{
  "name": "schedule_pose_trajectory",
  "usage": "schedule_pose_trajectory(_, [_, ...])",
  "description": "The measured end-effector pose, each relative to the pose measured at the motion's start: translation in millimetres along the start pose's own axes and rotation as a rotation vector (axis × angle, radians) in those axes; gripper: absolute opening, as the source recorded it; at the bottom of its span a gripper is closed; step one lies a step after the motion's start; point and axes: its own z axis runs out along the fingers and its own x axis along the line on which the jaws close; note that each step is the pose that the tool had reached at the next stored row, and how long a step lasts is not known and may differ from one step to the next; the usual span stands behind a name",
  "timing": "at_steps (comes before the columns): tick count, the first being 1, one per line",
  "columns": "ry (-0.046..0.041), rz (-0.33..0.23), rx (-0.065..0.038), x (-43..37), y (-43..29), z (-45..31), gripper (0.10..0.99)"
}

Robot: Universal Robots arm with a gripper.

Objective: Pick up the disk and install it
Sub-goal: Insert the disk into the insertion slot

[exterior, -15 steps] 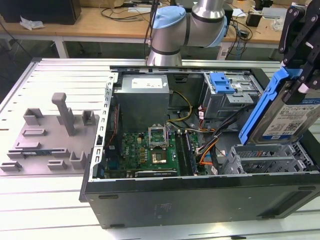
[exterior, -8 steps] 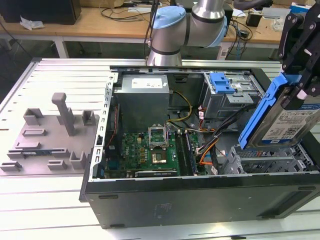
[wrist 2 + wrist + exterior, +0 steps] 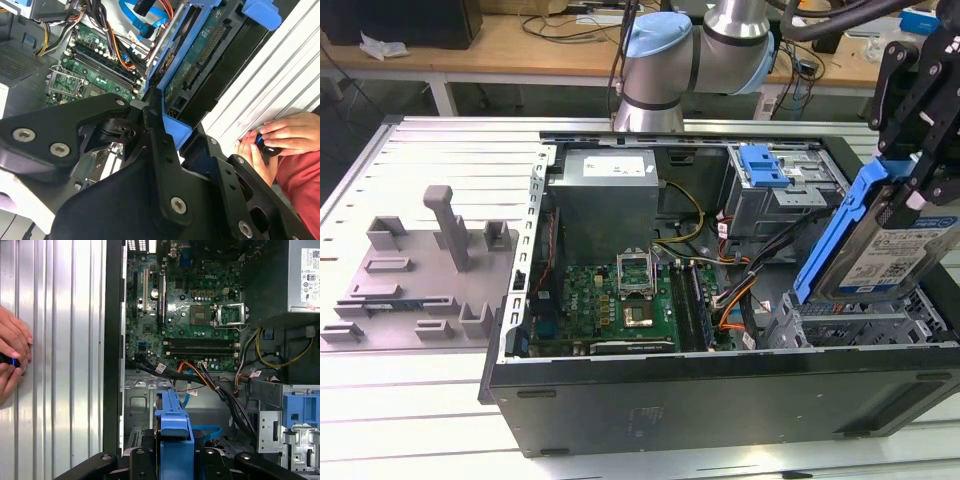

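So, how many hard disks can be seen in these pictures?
1. The disk is held tilted in the gripper, over the drive cage at the exterior view's right. More may be hidden inside the computer case.

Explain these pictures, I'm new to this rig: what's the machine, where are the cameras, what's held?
The exterior view is taken from off the arm. It shows a robot arm reaching over an open computer case that lies on a slatted metal table. Its black gripper is half open around the disk, a silver drive in a blue frame, held tilted over the drive cage. A grey plastic fixture lies beside the case. Both wrist views ride on the arm and look past the gripper at the motherboard. A person's hands are at the table, holding a small dark object.
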Motion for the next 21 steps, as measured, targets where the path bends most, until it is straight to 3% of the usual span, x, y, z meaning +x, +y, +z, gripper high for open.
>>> schedule_pose_trajectory(11, [0.0005, 0.000, 0.000, 0.4, -0.1, 11.3, 0.365])
schedule_pose_trajectory(21, [0.0001, 0.000, 0.000, 1.3, -0.4, 31.7, 0.365])
